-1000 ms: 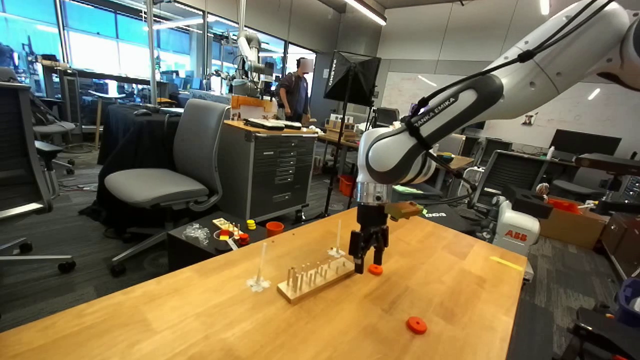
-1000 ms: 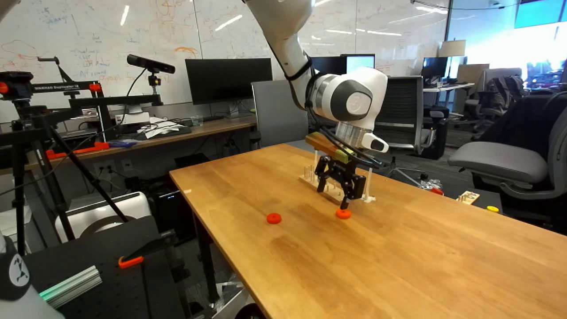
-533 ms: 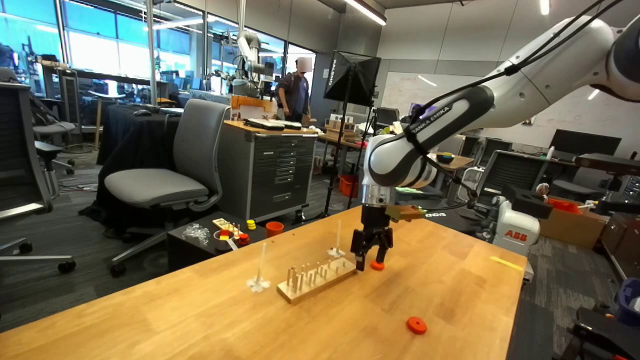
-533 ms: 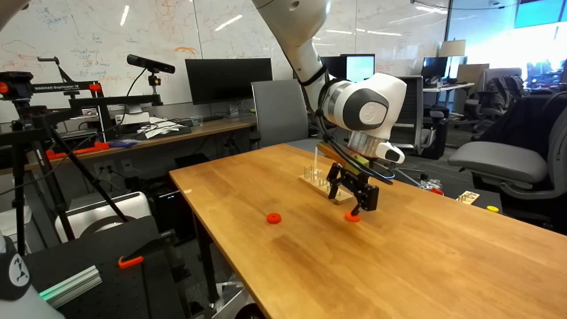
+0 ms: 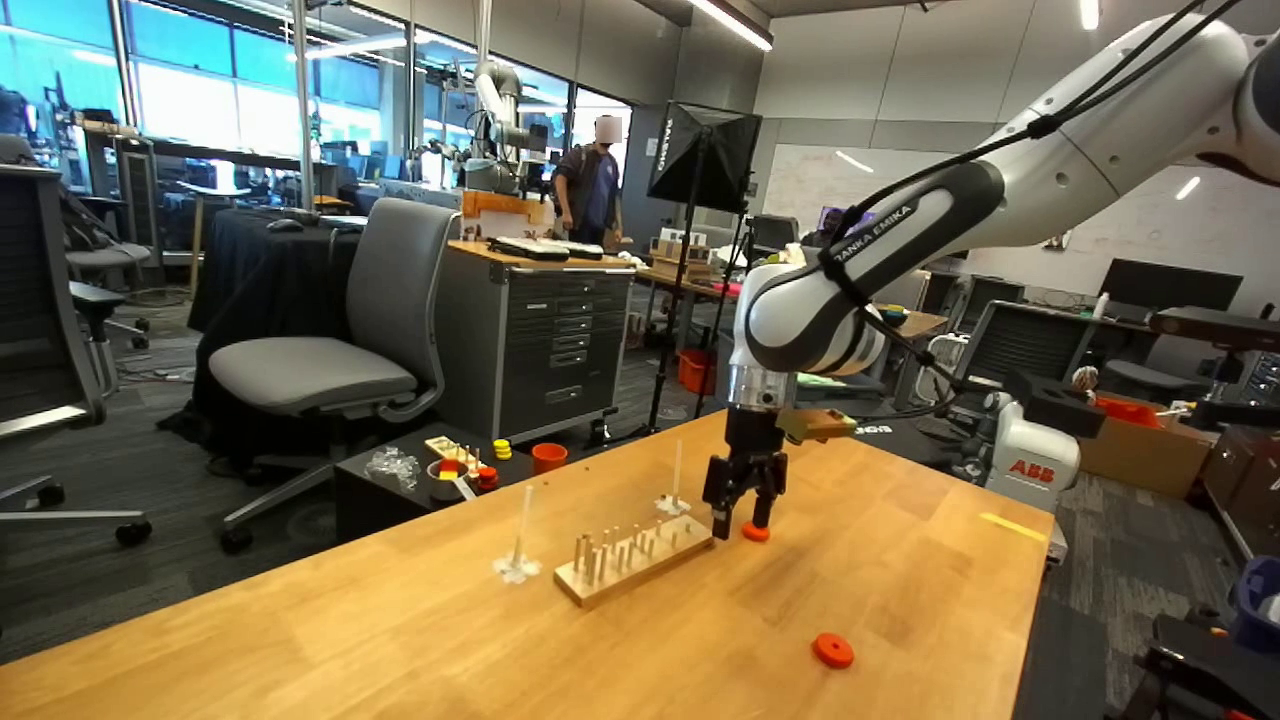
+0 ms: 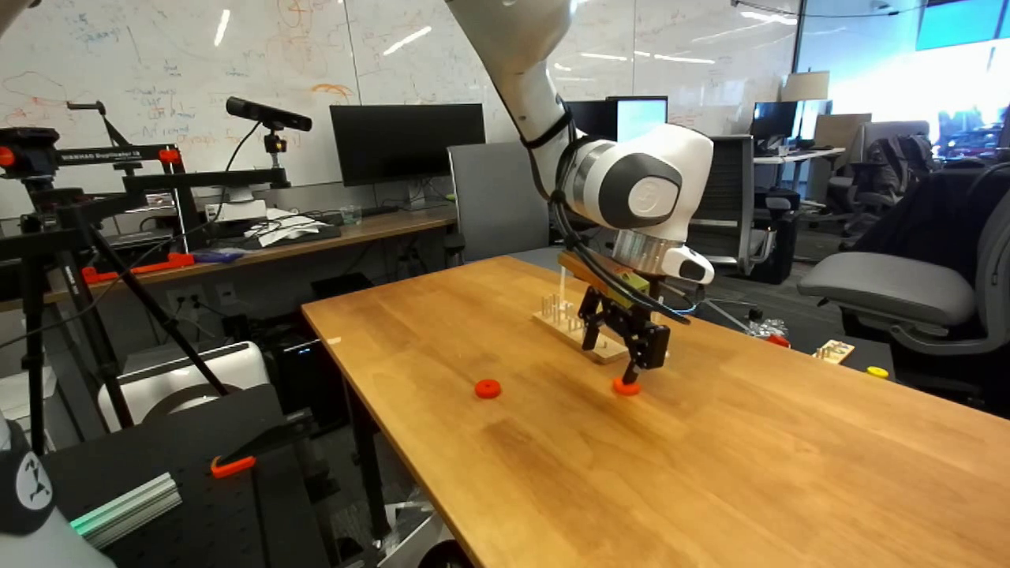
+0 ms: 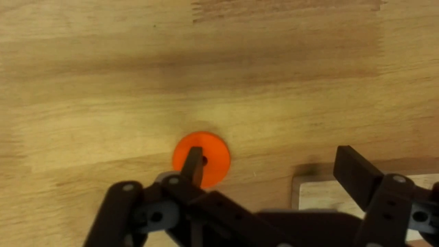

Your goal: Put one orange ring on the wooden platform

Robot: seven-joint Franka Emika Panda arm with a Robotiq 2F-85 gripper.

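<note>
An orange ring (image 5: 756,535) lies flat on the tabletop beside the near end of the wooden platform (image 5: 620,585). The ring also shows in an exterior view (image 6: 627,389) and in the wrist view (image 7: 216,154). My gripper (image 5: 742,526) points down, open. In the wrist view the gripper (image 7: 270,151) has one finger over the ring, beside its centre hole; it seems to touch the ring's top. The other finger is over the platform's corner (image 7: 315,192), with nothing between the fingers. A second orange ring (image 5: 833,650) lies apart on the table, also in an exterior view (image 6: 488,389).
Two thin upright sticks, one (image 5: 523,530) and another (image 5: 677,480), are fixed to the tabletop with tape beside the platform. Several pegs stand on the platform. A low black table (image 5: 400,500) with cups and small coloured rings stands beyond the table edge.
My gripper has shifted sideways, and the ring under its finger has slid a short way with it. In the last half second only the wrist has moved slightly. The second ring and platform stay put.
</note>
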